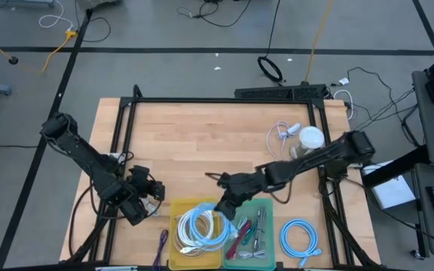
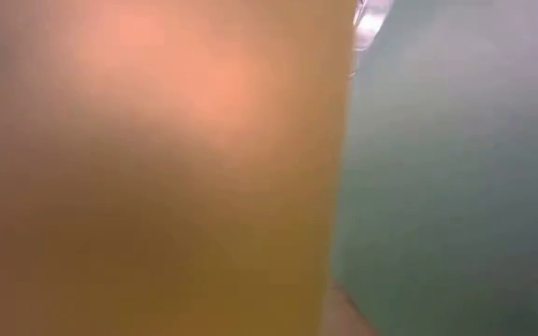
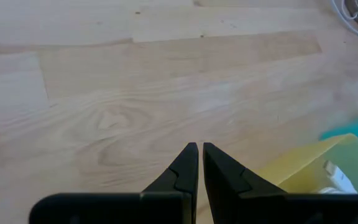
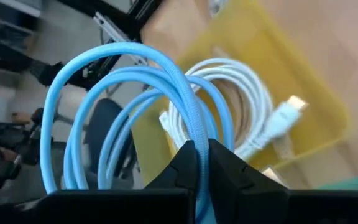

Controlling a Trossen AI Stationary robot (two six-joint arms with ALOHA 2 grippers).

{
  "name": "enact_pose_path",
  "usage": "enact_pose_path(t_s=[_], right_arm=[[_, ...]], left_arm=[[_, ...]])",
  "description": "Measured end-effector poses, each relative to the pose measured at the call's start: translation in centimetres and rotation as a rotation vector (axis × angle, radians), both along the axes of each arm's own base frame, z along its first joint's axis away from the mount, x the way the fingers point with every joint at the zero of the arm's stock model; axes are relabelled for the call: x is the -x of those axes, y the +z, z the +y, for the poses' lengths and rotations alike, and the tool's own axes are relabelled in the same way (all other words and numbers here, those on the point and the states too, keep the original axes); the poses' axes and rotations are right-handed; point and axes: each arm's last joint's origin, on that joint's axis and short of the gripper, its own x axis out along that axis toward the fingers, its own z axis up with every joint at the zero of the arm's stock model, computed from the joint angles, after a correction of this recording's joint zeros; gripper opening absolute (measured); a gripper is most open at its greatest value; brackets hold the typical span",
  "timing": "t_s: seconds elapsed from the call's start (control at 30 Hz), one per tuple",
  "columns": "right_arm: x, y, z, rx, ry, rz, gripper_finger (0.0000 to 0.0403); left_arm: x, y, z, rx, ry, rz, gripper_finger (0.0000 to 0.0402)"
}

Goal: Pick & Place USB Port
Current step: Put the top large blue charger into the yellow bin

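Right tool point(image 4: 196, 148) pinching light-blue cable coil point(image 4: 129, 93) above yellow bin point(image 1: 178, 214): lower fully inside rim before releasing; left tool point(image 3: 200, 152) pressed together, idle over counter point(image 3: 135, 93).

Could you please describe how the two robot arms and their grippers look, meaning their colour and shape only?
Both arms are dark, almost black, built from slim jointed segments with bulkier joints. The left gripper has two matte black fingers tapering to narrow wedge tips, mounted on a flat black crossbar. The right gripper looks the same: black, pointed, angular fingers. No markings are visible on either.
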Motion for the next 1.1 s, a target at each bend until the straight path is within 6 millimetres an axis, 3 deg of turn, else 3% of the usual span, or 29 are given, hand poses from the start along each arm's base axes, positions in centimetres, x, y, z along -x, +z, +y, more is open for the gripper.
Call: enact_pose_path(t_s=[0.17,0.37,0.53,0.7,1.1], right_arm=[[-1.8,-1.1,1.5,-0.056,0.051,-0.054,0.0009],[-4.1,-0.4,2.1,0.001,0.094,-0.132,0.0009],[-5.4,-2.0,2.0,0.008,0.13,-0.099,0.0008],[-5.9,-3.9,2.1,0.015,0.162,-0.047,0.0008],[-6.6,-4.5,0.6,0.128,0.112,-0.089,0.0008]], left_arm=[[-0.1,0.0,-0.1,0.012,0.01,-0.017,0.0026],[-0.2,0.1,-0.2,0.019,0.004,-0.032,0.0026],[-0.2,0.1,-0.2,0.019,0.005,-0.042,0.0026],[-0.2,0.2,-0.3,0.022,0.008,-0.05,0.0026],[0.0,0.2,-0.6,0.029,0.003,-0.067,0.0026]])
